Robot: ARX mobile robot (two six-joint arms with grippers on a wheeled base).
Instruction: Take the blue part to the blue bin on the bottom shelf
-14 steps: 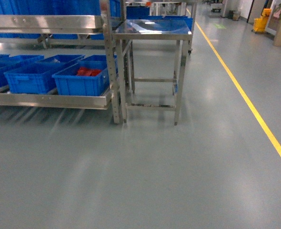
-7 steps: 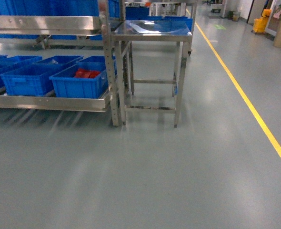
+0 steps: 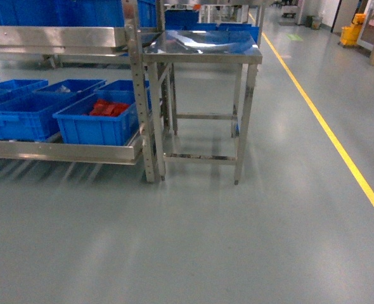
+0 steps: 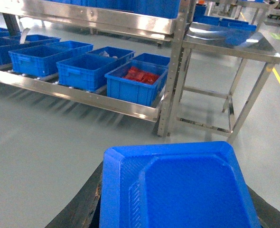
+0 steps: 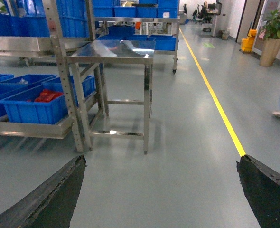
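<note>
Left pincer (image 4: 178, 209), shelf rack (image 3: 60, 151) nearer

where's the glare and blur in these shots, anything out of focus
Head view: ceiling lights glare off the steel table top, and pale streaks reflect on the floor below the bottom shelf. Left wrist view: the blue tray up close is soft, the shelf rail shines. Right wrist view: fairly sharp, table top mirrors light, dark pincer fingers blurred at the corners.
</note>
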